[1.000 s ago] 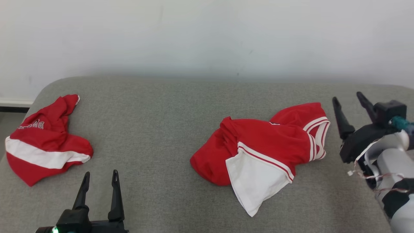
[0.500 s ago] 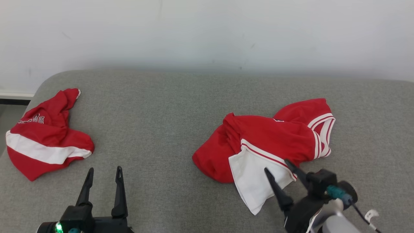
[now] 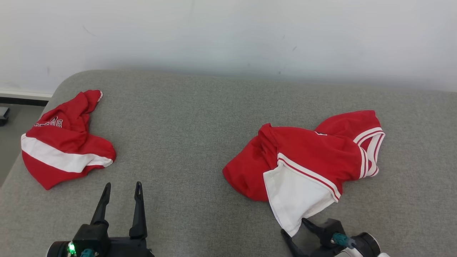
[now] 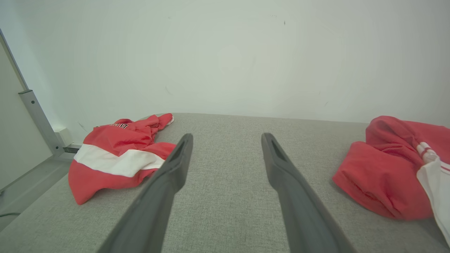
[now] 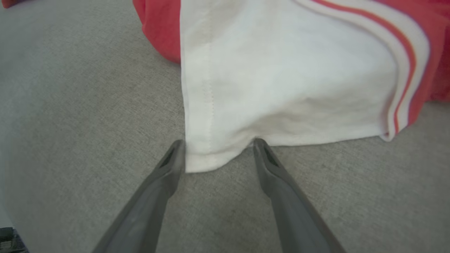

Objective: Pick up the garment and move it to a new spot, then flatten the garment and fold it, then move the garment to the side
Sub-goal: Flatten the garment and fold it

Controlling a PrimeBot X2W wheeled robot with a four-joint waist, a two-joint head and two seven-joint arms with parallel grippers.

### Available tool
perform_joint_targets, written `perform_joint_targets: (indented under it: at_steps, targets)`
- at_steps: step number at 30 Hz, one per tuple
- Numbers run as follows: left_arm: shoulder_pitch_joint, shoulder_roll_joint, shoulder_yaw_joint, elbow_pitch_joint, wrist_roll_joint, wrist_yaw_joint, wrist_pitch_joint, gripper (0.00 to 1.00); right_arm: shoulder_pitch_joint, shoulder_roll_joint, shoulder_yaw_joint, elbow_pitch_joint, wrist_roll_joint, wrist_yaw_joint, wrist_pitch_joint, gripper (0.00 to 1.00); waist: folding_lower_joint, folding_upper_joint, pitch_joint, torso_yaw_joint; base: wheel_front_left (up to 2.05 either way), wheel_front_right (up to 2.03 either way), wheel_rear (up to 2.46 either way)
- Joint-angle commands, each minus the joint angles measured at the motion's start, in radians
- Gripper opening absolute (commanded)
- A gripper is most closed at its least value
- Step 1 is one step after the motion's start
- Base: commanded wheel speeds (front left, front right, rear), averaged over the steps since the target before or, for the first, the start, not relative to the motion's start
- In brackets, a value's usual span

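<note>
Lettering on other shirt [image 3: 60, 142] unreadable; left pincer [image 3: 122, 184] spread, right pincer [image 5: 218, 141] spread astride garment [image 3: 303, 157] corner.

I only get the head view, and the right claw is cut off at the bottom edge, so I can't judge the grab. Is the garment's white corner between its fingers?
Observer: Yes. In the right wrist view the white corner sits between the open fingertips of the right claw, one tip on each side.
Operator: Is the cloth lifted there?
Observer: No, that corner lies flat on the grey cushion, not pinched.
Operator: Anything to aim at?
Observer: A stitched hem runs up the white panel's left edge in that view, starting from the corner.
</note>
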State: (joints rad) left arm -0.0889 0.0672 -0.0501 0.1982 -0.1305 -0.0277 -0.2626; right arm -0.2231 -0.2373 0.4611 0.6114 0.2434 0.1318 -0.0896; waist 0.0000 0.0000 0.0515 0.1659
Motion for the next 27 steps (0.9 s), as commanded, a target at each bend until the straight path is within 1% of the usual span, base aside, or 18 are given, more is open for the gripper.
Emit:
perform_joint_targets:
  at_steps: [1,2,3,4,5,8,10,11,15,17,20,23,27]
  targets:
    - [-0.015,-0.003,0.002,0.002,0.005,-0.004,-0.003,1.00,-0.014,0.012,0.008,0.028,-0.012,-0.002,0.004,1.00,0.0000,0.0000,-0.001,0.003,0.00,0.00,0.00]
    - [-0.015,-0.003,0.002,0.003,0.005,-0.005,-0.004,1.00,-0.019,0.020,0.008,0.048,-0.009,-0.002,0.003,0.93,0.0000,0.0000,-0.002,0.004,0.00,0.00,0.00]
    - [-0.014,-0.003,0.003,0.004,0.006,-0.005,-0.003,1.00,-0.025,0.025,0.007,0.071,-0.009,-0.002,0.001,0.38,0.0000,0.0000,-0.005,0.005,0.00,0.00,0.00]
    - [-0.013,-0.003,0.004,0.006,0.006,-0.005,-0.003,1.00,-0.031,0.028,0.009,0.092,-0.010,-0.002,-0.001,0.08,0.0000,0.0000,-0.007,0.006,0.00,0.00,0.00]
    - [-0.012,-0.003,0.004,0.007,0.005,-0.004,-0.003,1.00,-0.036,0.035,0.008,0.112,-0.007,-0.002,-0.005,0.00,0.0000,0.0000,-0.010,0.006,0.00,0.00,0.00]
    - [-0.004,-0.003,0.007,0.010,0.006,-0.004,-0.003,1.00,-0.053,0.046,0.003,0.152,-0.001,-0.002,-0.042,0.00,0.0000,0.0000,-0.019,0.006,0.00,0.00,0.00]
    - [0.010,-0.002,0.013,0.008,0.006,0.000,-0.004,1.00,-0.062,0.041,-0.005,0.161,0.000,-0.002,-0.076,0.00,0.0000,0.0000,-0.028,-0.003,0.00,0.00,0.00]
    - [0.010,-0.002,0.013,0.008,0.006,0.000,-0.004,1.00,-0.062,0.041,-0.005,0.161,0.000,-0.002,-0.076,0.00,0.0000,0.0000,-0.028,-0.003,0.00,0.00,0.00]
    - [0.036,-0.001,0.024,0.004,0.002,0.003,-0.004,1.00,-0.057,-0.001,-0.044,0.128,-0.008,-0.002,-0.129,0.00,0.0000,0.0000,-0.048,-0.039,0.00,0.00,0.00]
    - [0.047,0.000,0.029,0.001,0.000,0.003,-0.003,1.00,-0.037,-0.028,-0.074,0.083,-0.018,-0.002,-0.144,0.00,0.0000,0.0000,-0.055,-0.063,0.00,0.00,0.00]
    - [0.051,0.000,0.030,-0.007,-0.001,0.002,-0.004,1.00,0.011,-0.080,-0.147,-0.011,-0.034,-0.002,-0.150,0.00,0.0000,0.0000,-0.057,-0.097,0.00,0.00,0.00]
    - [0.047,-0.002,0.030,-0.012,-0.001,0.004,-0.004,1.00,0.092,-0.117,-0.246,-0.118,-0.051,-0.002,-0.123,0.00,0.0000,0.0000,-0.052,-0.123,0.00,0.00,0.00]
    - [0.035,-0.004,0.029,-0.013,-0.003,0.004,-0.003,1.00,0.219,-0.143,-0.392,-0.250,-0.072,-0.002,-0.059,0.00,0.0000,0.0000,-0.038,-0.144,0.00,0.00,0.00]
